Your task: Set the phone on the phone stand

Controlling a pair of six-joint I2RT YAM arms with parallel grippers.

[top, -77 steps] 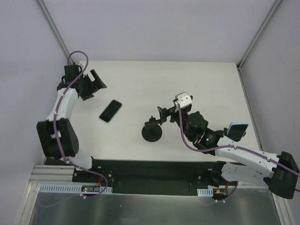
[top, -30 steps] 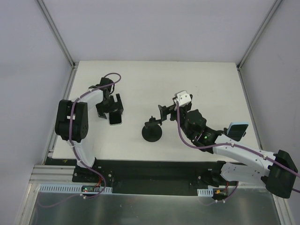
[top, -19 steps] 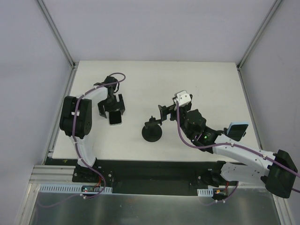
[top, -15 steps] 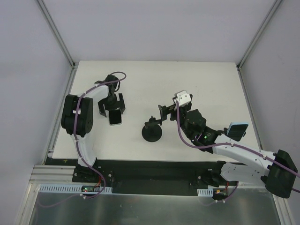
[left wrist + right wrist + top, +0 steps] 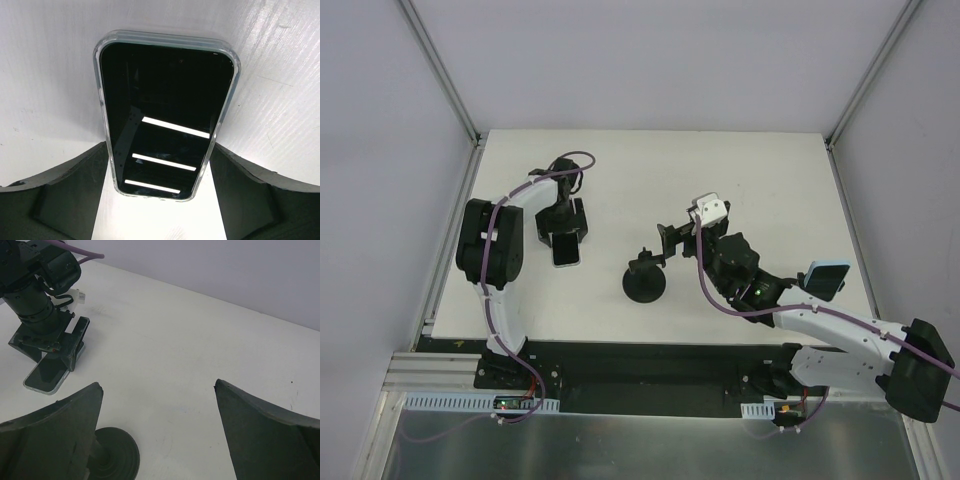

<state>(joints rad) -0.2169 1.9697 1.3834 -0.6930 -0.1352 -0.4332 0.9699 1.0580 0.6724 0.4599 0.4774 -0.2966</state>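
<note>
The phone is being straddled by the left gripper's jaws while lying flat, screen up, on the table, left of the phone stand. Whether its edges are actually being squeezed cannot be told. The right gripper is being held wide open and empty near the stand.

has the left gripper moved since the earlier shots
Yes. The left gripper has swung right and toward the near edge, closer to the phone stand, and now straddles the phone.
</note>
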